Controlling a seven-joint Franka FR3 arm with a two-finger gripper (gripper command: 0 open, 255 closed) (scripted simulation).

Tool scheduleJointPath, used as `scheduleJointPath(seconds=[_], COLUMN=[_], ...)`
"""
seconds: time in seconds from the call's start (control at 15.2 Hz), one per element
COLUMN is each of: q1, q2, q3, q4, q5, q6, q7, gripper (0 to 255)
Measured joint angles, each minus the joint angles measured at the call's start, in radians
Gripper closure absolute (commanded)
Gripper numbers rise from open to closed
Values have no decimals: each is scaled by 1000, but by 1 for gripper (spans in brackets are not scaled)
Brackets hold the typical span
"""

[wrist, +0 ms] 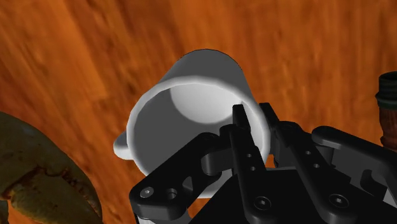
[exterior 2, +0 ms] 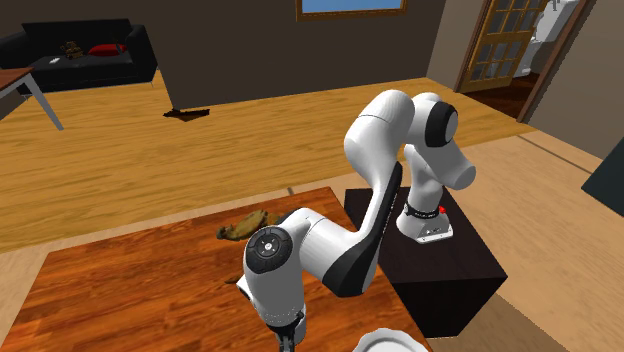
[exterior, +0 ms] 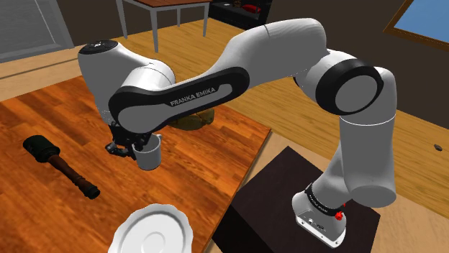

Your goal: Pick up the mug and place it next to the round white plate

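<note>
The mug, white, was held by its wall: the gripper was clamped on the rim, 1 finger inside and 1 outside. In the shoulder view the mug hung low over the wooden surface; I could not tell whether it was clear of the wood. The grasp looked done and the carry was not yet made. The round white plate lay at the mug's 6 o'clock, near but apart. The next move called for a short lift and a set-down just beside the plate's rim. Farther off, at the mug's 9 o'clock, lay a dark-headed tool.

The mug and plate are white, the claw black, the table streaked reddish-brown.
</note>
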Motion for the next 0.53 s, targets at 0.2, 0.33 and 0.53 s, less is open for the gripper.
scheduleJointPath(seconds=[0.2, 0.33, 0.53], q1=[0, 0, 0], q2=[0, 0, 0], q3=[0, 0, 0], q4=[0, 0, 0], q5=[0, 0, 0], q6=[0, 0, 0], q7=[0, 0, 0], gripper=[0, 0, 0])
